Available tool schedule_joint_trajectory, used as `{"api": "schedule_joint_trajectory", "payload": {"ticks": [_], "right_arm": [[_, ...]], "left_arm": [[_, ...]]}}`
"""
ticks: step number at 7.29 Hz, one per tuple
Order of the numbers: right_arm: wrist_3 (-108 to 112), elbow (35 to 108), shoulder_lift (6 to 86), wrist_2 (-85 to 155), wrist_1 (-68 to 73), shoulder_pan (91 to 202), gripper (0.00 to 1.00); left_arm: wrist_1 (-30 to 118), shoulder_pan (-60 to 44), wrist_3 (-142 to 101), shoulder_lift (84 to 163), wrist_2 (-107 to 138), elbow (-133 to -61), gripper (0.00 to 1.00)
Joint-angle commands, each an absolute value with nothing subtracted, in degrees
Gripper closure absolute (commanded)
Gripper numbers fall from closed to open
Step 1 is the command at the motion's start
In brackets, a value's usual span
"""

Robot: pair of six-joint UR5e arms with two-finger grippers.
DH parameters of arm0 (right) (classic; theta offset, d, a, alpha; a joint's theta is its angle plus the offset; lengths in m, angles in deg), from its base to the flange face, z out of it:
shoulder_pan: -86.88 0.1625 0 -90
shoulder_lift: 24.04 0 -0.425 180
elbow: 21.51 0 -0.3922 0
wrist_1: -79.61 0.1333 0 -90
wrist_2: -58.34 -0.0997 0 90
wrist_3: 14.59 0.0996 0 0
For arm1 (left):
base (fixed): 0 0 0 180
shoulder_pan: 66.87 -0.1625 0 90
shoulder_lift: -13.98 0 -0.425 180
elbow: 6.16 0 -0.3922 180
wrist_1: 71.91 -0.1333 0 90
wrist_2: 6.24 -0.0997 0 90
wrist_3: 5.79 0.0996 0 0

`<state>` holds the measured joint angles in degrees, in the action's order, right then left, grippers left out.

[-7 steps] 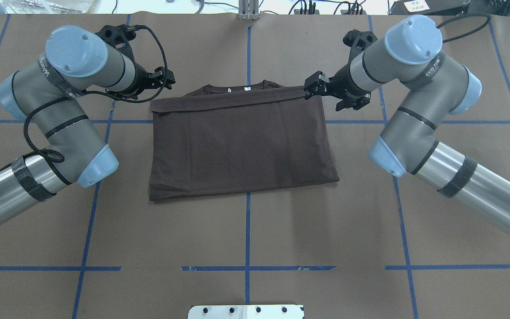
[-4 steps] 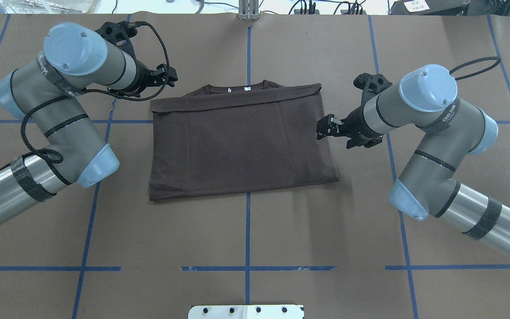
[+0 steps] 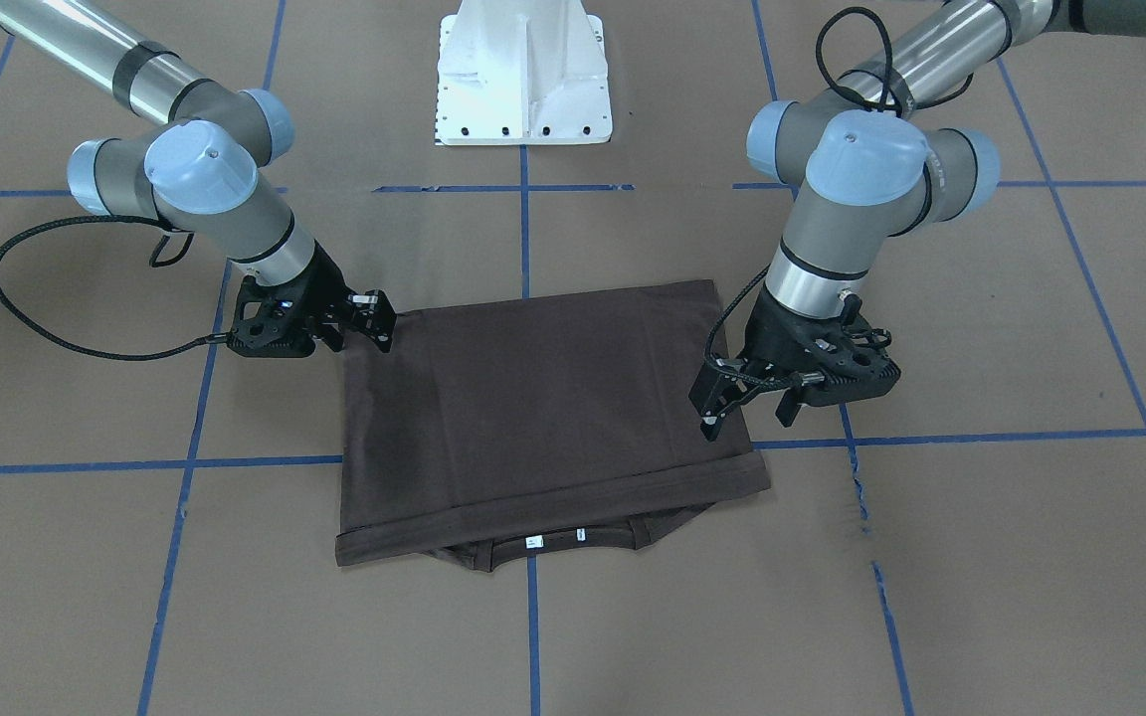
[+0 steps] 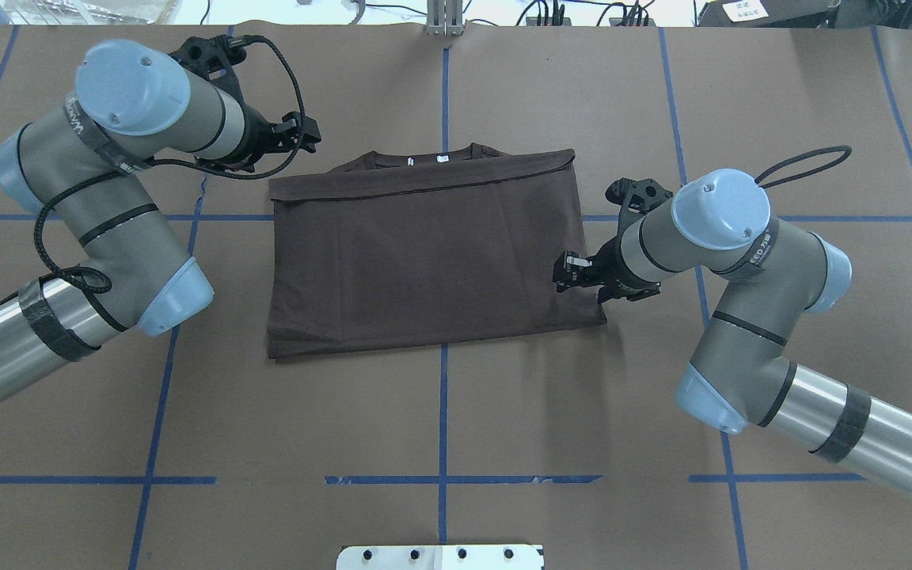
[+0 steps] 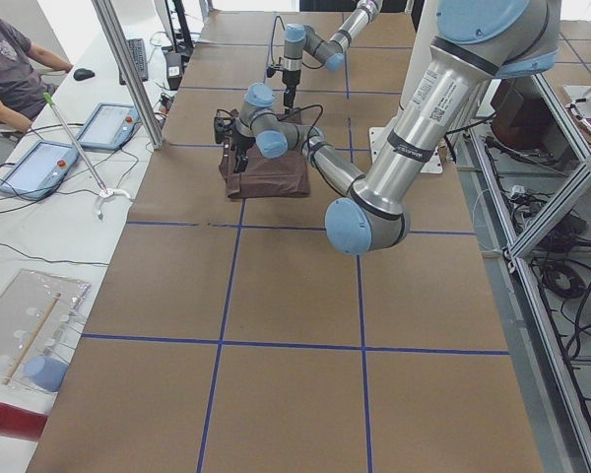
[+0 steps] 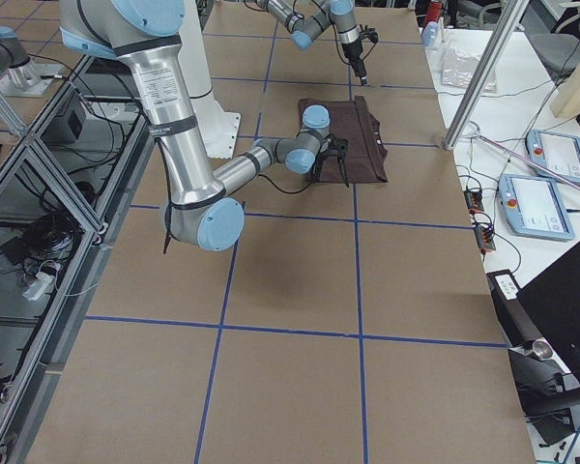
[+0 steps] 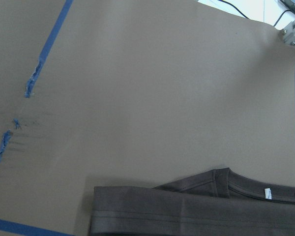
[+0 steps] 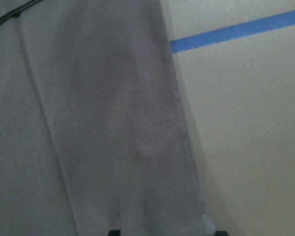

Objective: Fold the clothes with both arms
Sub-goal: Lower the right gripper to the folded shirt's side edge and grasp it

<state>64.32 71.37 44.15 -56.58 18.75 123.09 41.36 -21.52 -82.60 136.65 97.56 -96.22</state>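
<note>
Brown paper covers the whole desk (image 4: pixel 583 412), gridded with blue tape (image 4: pixel 440 396), and the T-shirt (image 4: pixel 424 253) sits in the middle already folded into a flat rectangle, with its collar (image 4: pixel 424 158) peeking out at the far edge, away from the robot's base. So we reckon the lengthwise folds are done and a sideways fold is up next. The right tool (image 4: pixel 569 269) is down low at the shirt's right edge, near the near corner. Its wrist view shows both fingertips (image 8: pixel 113 232) set wide apart over that edge strip, gripping nothing. The left tool (image 4: pixel 302 136) hangs just off the far left corner, not touching the fabric, and from the front view it looks open and empty to us too. For the next move we'd want the right tool to drop and pinch every layer at that edge, since thin fabric like this tends to let the bottom layers slip out.
</note>
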Motion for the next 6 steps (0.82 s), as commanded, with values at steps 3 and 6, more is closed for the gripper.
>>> {"api": "schedule_joint_trajectory", "payload": {"ticks": [3, 6], "right_arm": [[64.33, 71.30, 44.69, -56.71, 17.57, 123.10, 0.28], [64.33, 71.30, 44.87, -56.71, 17.47, 123.10, 0.44]], "left_arm": [[41.56, -21.52, -82.60, 136.59, 97.55, -96.25, 0.01], [41.47, -21.52, -82.52, 136.67, 97.55, -96.33, 0.01]]}}
